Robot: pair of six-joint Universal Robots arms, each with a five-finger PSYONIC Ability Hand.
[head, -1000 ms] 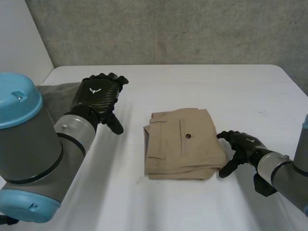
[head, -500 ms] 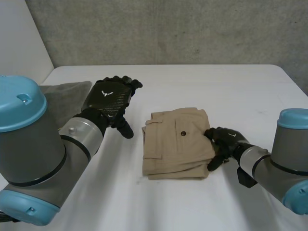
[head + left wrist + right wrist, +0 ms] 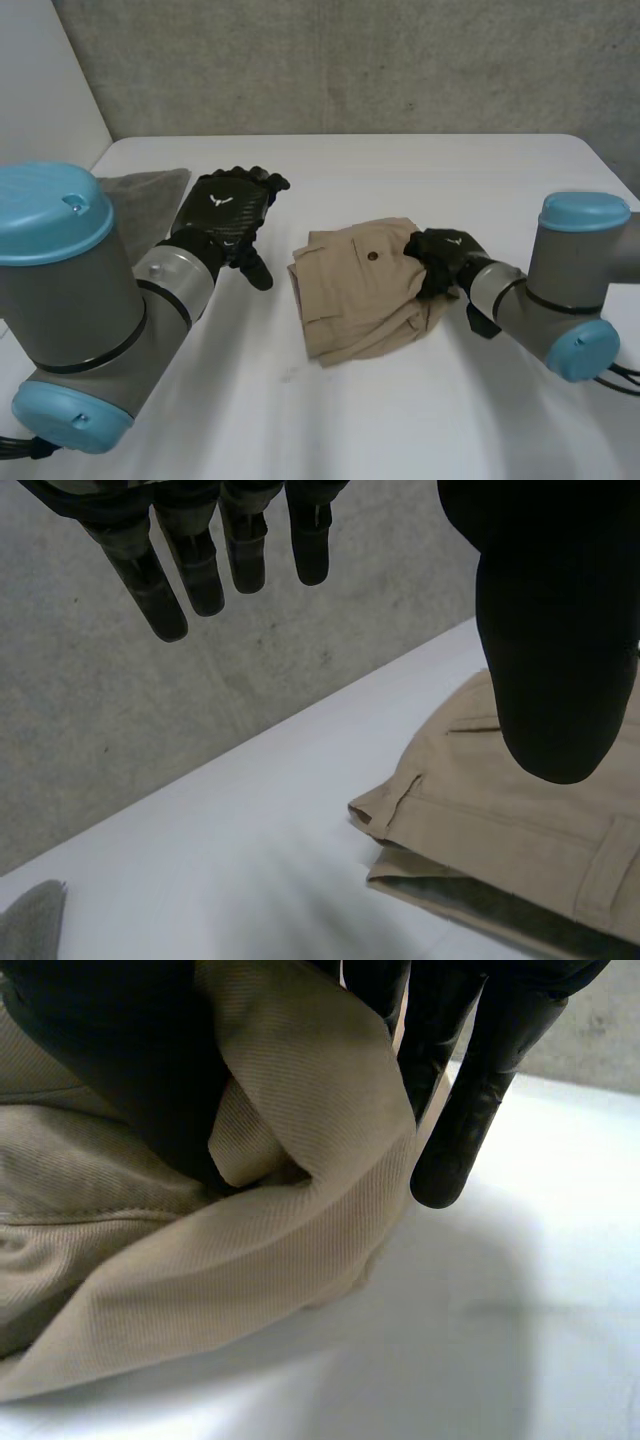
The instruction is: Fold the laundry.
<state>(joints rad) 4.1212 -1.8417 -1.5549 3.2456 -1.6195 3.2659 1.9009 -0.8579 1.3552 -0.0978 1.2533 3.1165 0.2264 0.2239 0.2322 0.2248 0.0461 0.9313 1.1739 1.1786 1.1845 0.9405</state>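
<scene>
two black hands, one folded pair of tan trousers (image 3: 360, 295) and one grey cloth (image 3: 140, 195) is what we count on the one white table (image 3: 400, 420), with a concrete wall (image 3: 350, 60) behind it.

the trousers sit about mid-table, folded into a flat bundle that's turned a bit askew. we can see one dark button (image 3: 372, 257) on top of it. in the left wrist view the same bundle (image 3: 500, 820) shows its stacked layers along the near edge.

the right hand (image 3: 440, 262) is on the right edge of the trousers. in its own wrist view the right hand (image 3: 110, 1060) has its thumb and fingers closed round a fold of the tan fabric (image 3: 300, 1250), so it's pinching the cloth there, and that edge is bunched up and lifted off the table.

the left hand (image 3: 225, 215) is over bare table between the grey cloth and the trousers, just beside the trousers but not touching them. in the left wrist view the left hand (image 3: 190, 560) has its fingers hanging straight and the thumb apart from them, wide and relaxed, with nothing in it.

the grey cloth lies flat at the table's far left edge, partly behind the left arm, well apart from the trousers. one corner of it (image 3: 30, 925) shows in the left wrist view too.
</scene>
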